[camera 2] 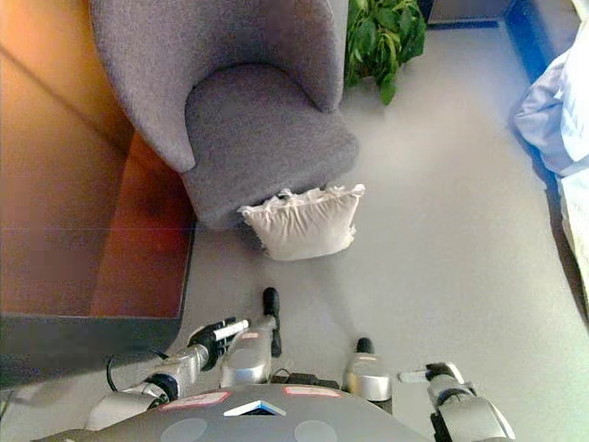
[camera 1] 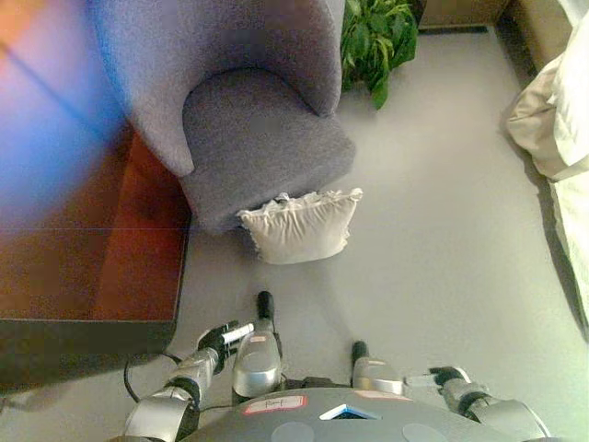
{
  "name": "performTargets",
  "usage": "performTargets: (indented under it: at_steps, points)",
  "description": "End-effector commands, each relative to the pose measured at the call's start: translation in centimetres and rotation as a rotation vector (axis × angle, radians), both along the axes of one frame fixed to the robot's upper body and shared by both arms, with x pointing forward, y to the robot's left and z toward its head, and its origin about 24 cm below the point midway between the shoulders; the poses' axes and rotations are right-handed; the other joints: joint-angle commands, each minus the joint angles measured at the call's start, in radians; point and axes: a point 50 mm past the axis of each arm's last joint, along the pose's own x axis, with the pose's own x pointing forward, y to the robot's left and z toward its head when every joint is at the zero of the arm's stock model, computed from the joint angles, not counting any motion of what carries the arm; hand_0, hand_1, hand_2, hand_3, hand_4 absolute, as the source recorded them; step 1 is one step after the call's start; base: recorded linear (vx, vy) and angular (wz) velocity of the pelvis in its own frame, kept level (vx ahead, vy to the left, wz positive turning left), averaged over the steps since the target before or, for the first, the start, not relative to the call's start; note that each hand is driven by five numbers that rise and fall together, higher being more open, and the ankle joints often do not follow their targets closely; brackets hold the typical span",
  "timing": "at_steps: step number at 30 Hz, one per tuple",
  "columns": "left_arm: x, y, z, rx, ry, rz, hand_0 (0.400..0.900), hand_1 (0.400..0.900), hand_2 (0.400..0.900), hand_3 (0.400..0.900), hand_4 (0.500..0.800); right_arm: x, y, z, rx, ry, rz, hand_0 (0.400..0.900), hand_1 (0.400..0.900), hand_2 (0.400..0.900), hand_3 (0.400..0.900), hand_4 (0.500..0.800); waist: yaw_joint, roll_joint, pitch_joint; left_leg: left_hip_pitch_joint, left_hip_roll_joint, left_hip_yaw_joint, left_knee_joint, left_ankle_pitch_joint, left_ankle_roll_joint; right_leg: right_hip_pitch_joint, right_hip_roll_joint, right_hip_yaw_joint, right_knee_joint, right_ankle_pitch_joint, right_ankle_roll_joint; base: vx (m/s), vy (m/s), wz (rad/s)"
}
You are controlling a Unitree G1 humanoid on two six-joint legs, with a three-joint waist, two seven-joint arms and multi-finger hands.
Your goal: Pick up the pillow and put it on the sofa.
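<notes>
Your pillow (camera 1: 301, 226) sits on the grey floor (camera 1: 442, 230), leaning against the front of the grey sofa (camera 1: 262, 138), touching its lower front edge. It stands on one edge, its frilled top edge up against the seat. The seat cushion of the sofa holds nothing. Your left hand (camera 1: 224, 337) shows low in the view, well short of the pillow, its fingers straight and relaxed, holding nothing. Your right hand (camera 2: 440, 374) shows at the bottom right, also well apart from the pillow; you cannot tell how its fingers stand. A green plant (camera 1: 377, 37) stands just beside the sofa's right side. White bedding (camera 1: 561, 120) hangs at the right edge. A reddish wooden bench (camera 1: 92, 258) lies left of the sofa.
</notes>
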Motion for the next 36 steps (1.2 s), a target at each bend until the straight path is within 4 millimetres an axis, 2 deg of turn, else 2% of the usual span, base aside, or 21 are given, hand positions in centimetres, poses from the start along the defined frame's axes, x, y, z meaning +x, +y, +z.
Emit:
performTargets:
  at_steps: [1, 2, 3, 4, 5, 6, 7, 9, 11, 12, 14, 16, 18, 20, 21, 23, 25, 27, 30, 36]
  points:
    - [-10.6, 0.2, -1.7, 0.01, 0.371, -0.052, 0.9, 0.9, 0.9, 0.9, 0.8, -1.9, -2.4, 0.5, -0.076, 0.024, -0.011, 0.9, 0.9, 0.9, 0.9, 0.8, 0.0, 0.033, -0.06, -0.265, 0.071, 0.05, -0.109, 0.188, -0.031, 0.271, -0.027, 0.027, -0.068, -0.124, 0.041, 0.64, 0.357, -0.01]
    - [-10.2, 0.5, -1.6, 0.024, 0.355, -0.064, 0.9, 0.9, 0.9, 0.9, 0.8, -1.9, -2.3, 0.5, -0.061, 0.015, -0.03, 0.9, 0.9, 0.9, 0.9, 0.8, 0.009, 0.028, -0.065, -0.307, 0.069, 0.007, 0.017, 0.2, -0.033, 0.284, -0.04, 0.031, -0.046, -0.137, 0.039, 0.65, 0.339, -0.02]
    - [-9.7, 0.9, -1.5, 0.033, 0.332, -0.073, 0.9, 0.9, 0.9, 0.9, 0.8, -1.9, -2.3, 0.4, -0.052, 0.0, -0.053, 0.9, 0.9, 0.9, 0.9, 0.8, 0.011, 0.021, -0.07, -0.344, 0.07, -0.012, 0.098, 0.202, -0.034, 0.29, -0.051, 0.029, -0.029, -0.136, 0.04, 0.56, 0.313, 0.03]
    - [-9.1, 1.2, -1.4, 0.038, 0.317, -0.088, 0.9, 0.9, 0.9, 0.9, 0.8, -1.8, -2.2, 0.4, -0.052, -0.01, -0.05, 0.9, 0.9, 0.9, 0.9, 0.8, 0.009, 0.008, -0.079, -0.341, 0.069, 0.011, 0.126, 0.171, -0.013, 0.284, -0.088, 0.007, 0.012, -0.073, 0.058, 0.5, 0.324, 0.03]
    - [-8.3, 1.4, -1.2, 0.045, 0.3, -0.117, 0.9, 0.9, 0.9, 0.9, 0.8, -1.5, -2.1, 0.4, -0.052, -0.022, -0.038, 0.9, 0.9, 0.9, 0.9, 0.8, 0.009, -0.01, -0.089, -0.33, 0.054, 0.023, 0.134, 0.142, 0.016, 0.276, -0.13, -0.001, 0.056, 0.06, 0.084, 0.45, 0.322, 0.03]
    - [-7.5, 1.7, -1.1, 0.056, 0.281, -0.13, 0.9, 0.9, 0.9, 0.9, 0.8, -1.3, -2.1, 0.5, -0.055, -0.038, -0.035, 0.9, 0.9, 0.9, 0.9, 0.8, 0.006, -0.021, -0.094, -0.321, 0.028, 0.015, 0.142, 0.115, 0.036, 0.254, -0.147, 0.009, 0.093, 0.13, 0.096, 0.44, 0.307, 0.13]
    - [-6.8, 2.0, -0.9, 0.066, 0.259, -0.14, 0.9, 0.9, 0.9, 0.9, 0.8, -0.9, -2.1, 0.5, -0.052, -0.062, -0.029, 0.9, 0.9, 0.9, 0.9, 0.8, -0.005, -0.027, -0.093, -0.31, 0.005, 0.006, 0.154, 0.08, 0.053, 0.203, -0.141, 0.022, 0.14, 0.18, 0.094, 0.36, 0.238, 0.23]
    - [-5.1, 2.7, -0.5, 0.091, 0.22, -0.164, 0.9, 0.9, 0.9, 0.9, 0.8, 0.2, -2.1, 0.7, -0.045, -0.116, -0.009, 0.9, 0.9, 0.9, 0.9, 0.8, -0.024, -0.028, -0.083, -0.259, -0.012, 0.023, 0.127, 0.03, 0.072, 0.086, -0.143, -0.003, 0.186, 0.215, 0.081, 0.31, 0.148, 0.22]
    - [-2.8, 3.4, 0.1, 0.122, 0.166, -0.175, 0.9, 0.9, 0.9, 0.9, 0.8, 2.3, -1.6, 0.9, -0.025, -0.19, 0.007, 0.9, 0.9, 0.9, 0.9, 0.8, -0.036, -0.029, -0.066, -0.215, -0.031, 0.029, 0.088, 0.02, 0.076, -0.01, -0.145, -0.062, 0.133, 0.167, 0.069, 0.19, -0.008, 0.12]
    - [-1.2, 3.7, 0.6, 0.131, 0.123, -0.176, 0.9, 0.9, 0.9, 0.9, 0.8, 4.0, -1.5, 1.3, -0.031, -0.238, 0.033, 0.9, 0.9, 0.9, 0.9, 0.8, -0.041, -0.021, -0.05, -0.193, -0.032, 0.02, 0.064, 0.018, 0.07, -0.082, -0.139, -0.081, 0.057, 0.164, 0.062, -0.01, -0.147, 0.17]
    - [2.2, 3.9, 1.7, 0.149, 0.022, -0.177, 0.9, 0.9, 0.9, 0.9, 0.8, 8.0, -1.2, 2.4, -0.043, -0.346, 0.086, 0.9, 0.9, 0.9, 0.9, 0.8, -0.06, -0.008, 0.01, -0.174, -0.025, 0.001, 0.044, 0.011, 0.057, -0.23, -0.174, -0.098, -0.016, 0.211, 0.06, -0.19, -0.224, 0.34]
    - [4.7, 3.5, 2.6, 0.157, -0.057, -0.18, 0.9, 0.9, 0.9, 0.9, 0.8, 11.3, -1.0, 3.7, -0.067, -0.45, 0.135, 0.9, 0.9, 0.9, 0.9, 0.8, -0.087, -0.021, 0.053, -0.171, -0.043, -0.036, 0.045, -0.023, 0.046, -0.363, -0.233, -0.06, -0.136, 0.389, 0.096, -0.07, -0.338, 0.74]
    - [5.6, 3.4, 3.0, 0.158, -0.086, -0.178, 0.9, 0.9, 0.9, 0.9, 0.8, 12.7, -1.0, 4.5, -0.111, -0.479, 0.191, 0.9, 0.9, 0.9, 0.9, 0.8, -0.114, -0.029, 0.067, -0.161, -0.04, -0.063, 0.057, -0.066, 0.036, -0.43, -0.275, -0.021, -0.221, 0.471, 0.119, 0.18, -0.371, 0.9]
    - [5.4, 3.6, 2.9, 0.153, -0.077, -0.178, 0.9, 0.9, 0.9, 0.9, 0.8, 12.9, -1.3, 4.7, -0.156, -0.47, 0.237, 0.9, 0.9, 0.9, 0.9, 0.8, -0.122, -0.035, 0.064, -0.153, -0.025, -0.099, 0.078, -0.105, 0.036, -0.45, -0.279, 0.013, -0.201, 0.461, 0.129, 0.29, -0.319, 0.73]
    - [5.0, 3.7, 2.8, 0.156, -0.066, -0.18, 0.9, 0.9, 0.9, 0.9, 0.8, 12.6, -1.4, 4.6, -0.168, -0.462, 0.246, 0.9, 0.9, 0.9, 0.9, 0.8, -0.12, -0.04, 0.059, -0.154, -0.017, -0.108, 0.097, -0.115, 0.039, -0.438, -0.277, 0.012, -0.183, 0.44, 0.133, 0.37, -0.356, 0.59]
    - [3.4, 3.9, 2.2, 0.161, -0.025, -0.177, 0.9, 0.9, 0.9, 0.9, 0.8, 12.2, -1.9, 4.7, -0.231, -0.447, 0.301, 0.9, 0.9, 0.9, 0.9, 0.8, -0.104, -0.054, 0.044, -0.168, 0.011, -0.145, 0.145, -0.121, 0.033, -0.396, -0.268, -0.009, -0.151, 0.407, 0.134, 0.34, -0.377, 0.38]
    - [2.9, 4.2, 2.1, 0.163, -0.012, -0.2, 0.9, 0.9, 0.9, 0.9, 0.8, 13.0, -2.2, 5.2, -0.269, -0.476, 0.347, 0.9, 0.9, 0.9, 0.9, 0.8, -0.085, -0.06, 0.045, -0.161, 0.037, -0.157, 0.128, -0.101, 0.009, -0.354, -0.261, -0.043, -0.179, 0.395, 0.145, 0.23, -0.314, 0.2]
    - [3.1, 4.3, 2.3, 0.169, -0.025, -0.224, 0.9, 0.9, 0.9, 0.9, 0.8, 14.3, -2.6, 6.2, -0.33, -0.514, 0.419, 0.9, 0.9, 0.9, 0.9, 0.8, -0.07, -0.062, 0.053, -0.167, 0.048, -0.181, 0.103, -0.08, -0.01, -0.332, -0.249, -0.057, -0.205, 0.387, 0.154, 0.13, -0.254, 0.21]
    - [4.8, 4.1, 3.0, 0.165, -0.075, -0.257, 0.9, 0.9, 0.9, 0.9, 0.8, 17.7, -3.4, 8.8, -0.465, -0.583, 0.518, 0.9, 0.9, 0.9, 0.9, 0.8, -0.049, -0.054, 0.08, -0.194, 0.049, -0.216, 0.069, -0.05, -0.031, -0.331, -0.242, -0.084, -0.219, 0.378, 0.159, 0.01, -0.15, 0.21]
    - [7.3, 3.7, 4.1, 0.127, -0.167, -0.263, 0.9, 0.9, 0.9, 0.9, 0.8, 23.2, -4.7, 14.3, -0.681, -0.642, 0.676, 0.9, 0.9, 0.9, 0.9, 0.8, -0.017, -0.023, 0.126, -0.224, 0.02, -0.248, 0.029, -0.024, -0.037, -0.34, -0.257, -0.112, -0.224, 0.369, 0.169, 0.0, -0.039, 0.18]
